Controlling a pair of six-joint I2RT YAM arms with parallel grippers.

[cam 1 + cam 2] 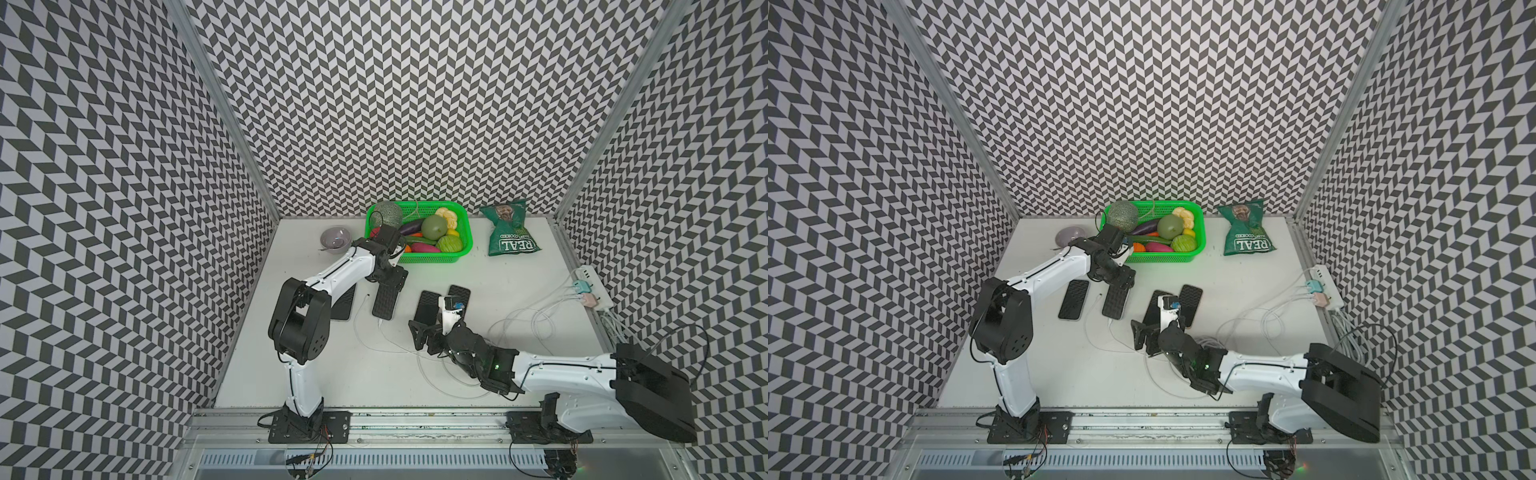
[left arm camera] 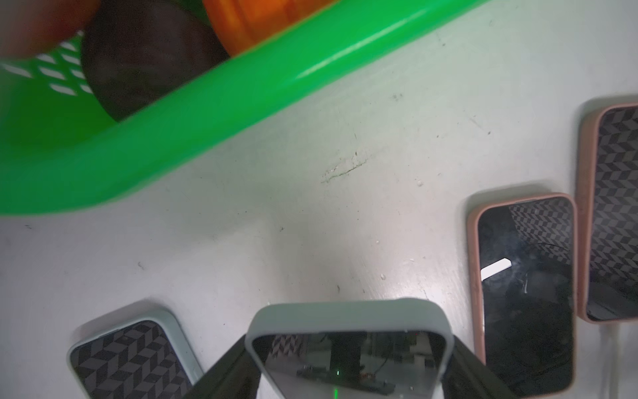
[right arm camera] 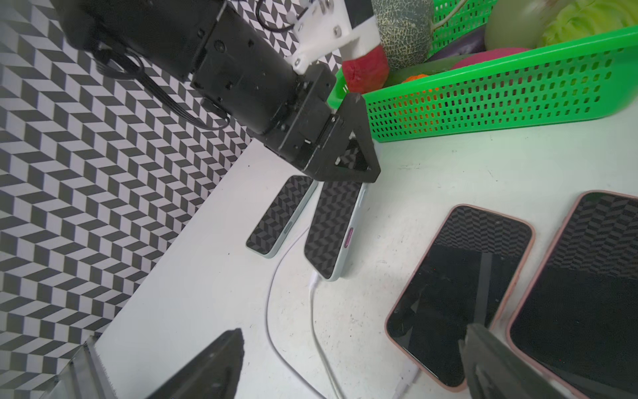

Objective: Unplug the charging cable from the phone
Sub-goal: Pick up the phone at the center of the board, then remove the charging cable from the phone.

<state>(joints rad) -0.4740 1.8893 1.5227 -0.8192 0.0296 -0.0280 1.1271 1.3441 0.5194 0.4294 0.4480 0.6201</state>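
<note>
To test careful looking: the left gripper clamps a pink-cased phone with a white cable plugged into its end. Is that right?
No: the left wrist view shows the left gripper clamps a pale-green-cased phone, not pink; a white cable is plugged into its end.

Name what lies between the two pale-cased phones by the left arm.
A loose white cable runs between the outer phone and the gripped phone, plugged into neither; the right wrist view shows it.

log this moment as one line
left gripper: clamped on pale-cased phone | right gripper: open, near charging cable | cable: plugged in
</note>
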